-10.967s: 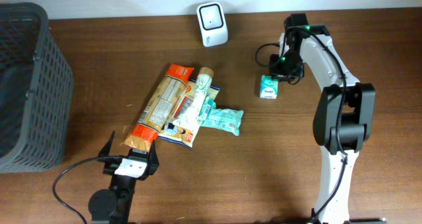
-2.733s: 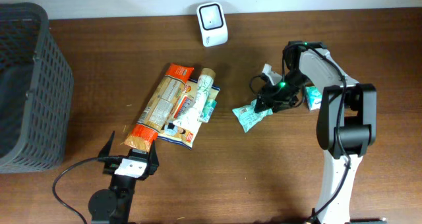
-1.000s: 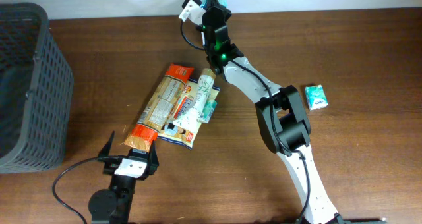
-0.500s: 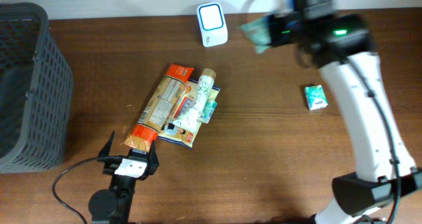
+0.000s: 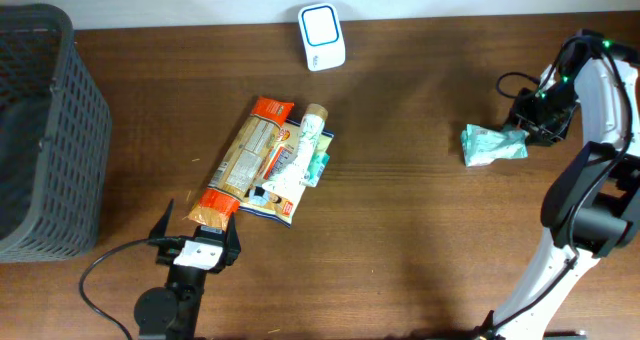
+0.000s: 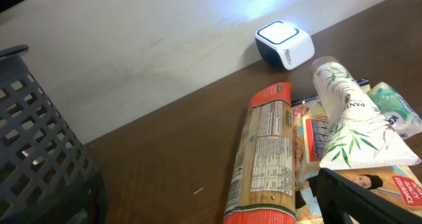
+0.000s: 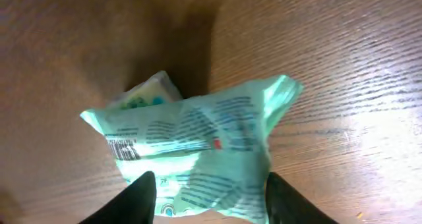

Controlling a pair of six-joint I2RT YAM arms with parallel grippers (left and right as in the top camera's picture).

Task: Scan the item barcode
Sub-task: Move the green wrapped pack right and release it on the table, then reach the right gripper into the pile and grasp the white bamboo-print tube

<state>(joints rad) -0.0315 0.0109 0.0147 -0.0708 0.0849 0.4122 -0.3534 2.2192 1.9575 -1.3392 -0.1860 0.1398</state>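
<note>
Right gripper [image 5: 522,132] sits at the right edge of the overhead view, low over the brown surface [image 5: 420,240]. We note its fingers [image 7: 142,199] are parted, one on either side of the teal packet [image 7: 198,145]. The packet hangs crumpled above the wood between them and looks pinched rather than released. In the overhead view the teal packet [image 5: 492,145] lies just left of the gripper, well apart from the white scanner [image 5: 322,23] at the top centre. From the right wrist view, a small pale pack [image 7: 148,92] peeks out from under the packet's upper left edge; we cannot read what it is.

Left gripper [image 5: 198,242] rests at the lower left of the overhead view, spread wide and grasping nothing. Just above it lies a pile: an orange-ended pasta bag [image 5: 243,162] with a bamboo-print tube [image 5: 302,150] beside it. A dark basket [image 5: 40,130] fills the far left.
</note>
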